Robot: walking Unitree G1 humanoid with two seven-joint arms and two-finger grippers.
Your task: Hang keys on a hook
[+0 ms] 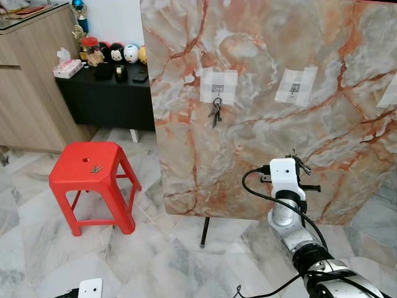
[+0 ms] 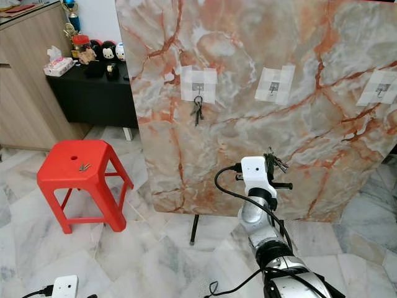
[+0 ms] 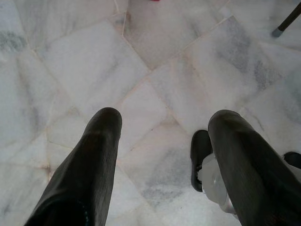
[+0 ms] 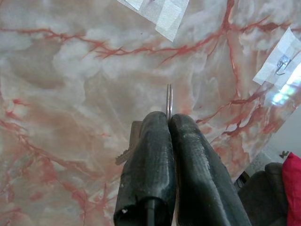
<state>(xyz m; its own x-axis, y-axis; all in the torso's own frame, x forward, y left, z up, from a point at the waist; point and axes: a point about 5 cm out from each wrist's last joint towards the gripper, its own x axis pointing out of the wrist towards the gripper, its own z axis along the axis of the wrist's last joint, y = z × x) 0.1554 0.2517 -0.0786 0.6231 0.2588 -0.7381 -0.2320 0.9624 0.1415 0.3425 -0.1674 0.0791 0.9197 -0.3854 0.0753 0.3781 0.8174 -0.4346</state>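
Right gripper [image 4: 168, 123], right wrist view: fingers pressed together, clamped on keys [image 4: 168, 100]. Thin ring edge sticks up betw. fingertips; a key blade shows beside left finger. Held ring-first, prob. so ring can slip over a hook. Marble panel [image 4: 70, 70] fills bkgd; taped hook pad [image 4: 157, 12] at top edge, another hook pad [image 4: 281, 63] toward right edge.

Left gripper [image 3: 162, 141], left wrist view: fingers apart, holding nothing, pointing down at marble floor [image 3: 94, 61]. Arm idle. Robot foot seen by one finger. Stand foot in top corner.

Left eye view: right arm raised before the panel's lower part, keys at gripper tip [image 1: 301, 165], near panel face, well below hook row. Middle hook [image 1: 295, 87] bare, above gripper; judged likeliest target. Left hook [image 1: 218, 89] already carries a key bunch [image 1: 214, 113]. Third pad at panel's right edge [image 1: 389, 93]. Panel stands on thin black stand [image 1: 205, 231].

Right eye view: same layout. Red stool [image 2: 75, 164] left of panel, small metal item, maybe more keys [image 2: 85, 166], near centre of seat. Black side table [image 2: 93, 93] behind, w/ tissue pack [image 2: 57, 65], jar, round figurines along top. Wood cabinet [image 2: 25, 87] at far left. Right-edge hook [image 2: 381, 88] also bare.
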